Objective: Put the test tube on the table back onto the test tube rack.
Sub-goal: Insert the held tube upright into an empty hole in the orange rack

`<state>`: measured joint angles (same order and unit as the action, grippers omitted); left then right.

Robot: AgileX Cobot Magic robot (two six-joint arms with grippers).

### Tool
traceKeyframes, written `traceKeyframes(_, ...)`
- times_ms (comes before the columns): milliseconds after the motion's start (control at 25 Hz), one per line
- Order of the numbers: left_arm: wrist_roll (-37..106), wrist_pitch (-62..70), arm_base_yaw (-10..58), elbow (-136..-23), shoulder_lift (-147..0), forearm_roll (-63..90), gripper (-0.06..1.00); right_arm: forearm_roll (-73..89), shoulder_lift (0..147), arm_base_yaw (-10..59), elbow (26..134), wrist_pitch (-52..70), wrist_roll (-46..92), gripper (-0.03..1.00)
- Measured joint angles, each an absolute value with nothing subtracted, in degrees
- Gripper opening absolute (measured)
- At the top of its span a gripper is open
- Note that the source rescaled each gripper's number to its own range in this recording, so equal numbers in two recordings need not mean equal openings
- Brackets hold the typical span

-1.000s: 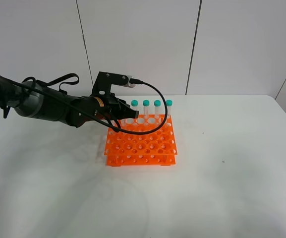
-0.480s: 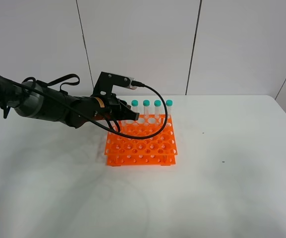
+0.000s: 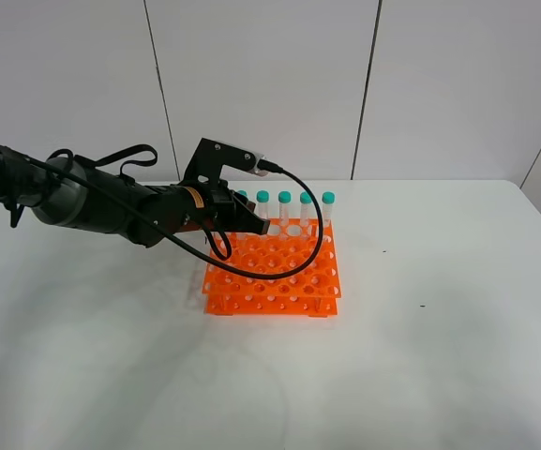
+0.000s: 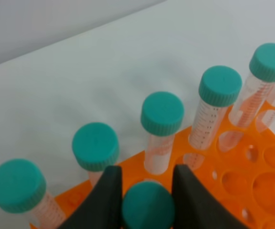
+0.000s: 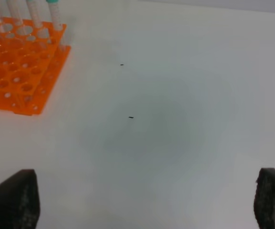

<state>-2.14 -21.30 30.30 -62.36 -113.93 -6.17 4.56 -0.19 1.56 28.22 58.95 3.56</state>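
Note:
My left gripper (image 3: 243, 221) hangs over the back left part of the orange test tube rack (image 3: 272, 270). In the left wrist view the gripper (image 4: 147, 179) is shut on the teal cap of a test tube (image 4: 148, 208), just in front of the rack's back row. I cannot tell how deep the tube sits in the rack (image 4: 254, 177). The gripper hides the tube in the high view. Several teal-capped tubes (image 3: 284, 208) stand upright in the back row. My right gripper (image 5: 142, 205) is open and empty above the white table (image 5: 175, 119), right of the rack (image 5: 13, 71).
The left arm and its black cable (image 3: 303, 248) loop over the rack's back half. Bare white table (image 3: 439, 356) lies right of and in front of the rack. A white panelled wall (image 3: 261, 84) stands behind the table.
My left gripper has moved a little to the right over the rack. The rack and its row of tubes have shifted slightly to the right with it.

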Motion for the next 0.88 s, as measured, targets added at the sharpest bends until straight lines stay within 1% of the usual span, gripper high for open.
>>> traceKeyframes(640, -2.6, -21.4, 30.3, -62.4, -114.0, -5.9, 0.01, 4.6, -0.2, 1.6, 28.2, 59.0, 3.6, 1.0)
traceKeyframes(880, -3.1, -21.0, 29.3, -62.4, -114.1, -5.5, 0.01, 4.6, -0.2, 1.6, 28.2, 59.0, 3.6, 1.0)
